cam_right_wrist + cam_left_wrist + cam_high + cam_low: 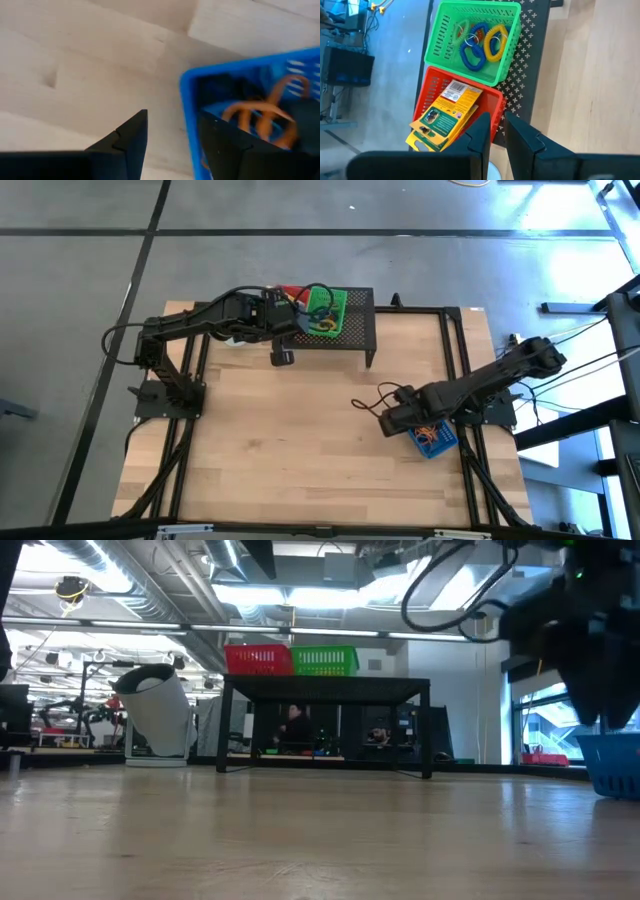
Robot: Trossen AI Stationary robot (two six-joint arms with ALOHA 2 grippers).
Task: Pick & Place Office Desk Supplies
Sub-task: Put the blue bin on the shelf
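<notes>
Right gripper (170,142): jaws parted and empty, straddling the blue bin's (187,107) wall; the orange loops (260,112) lie inside at 3 o'clock. Descending here risks tipping the bin. Left gripper (497,137): nearly closed, empty, near the yellow packets (442,117).

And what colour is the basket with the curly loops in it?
Green basket, clearest in the left wrist view.

A wooden table (300,440) holds a small black shelf (355,330) at its far edge. A green bin (330,310) with loops (322,320) sits on the shelf. The left arm (200,325) reaches there. The right arm (470,385) is over a blue bin (435,440).
</notes>
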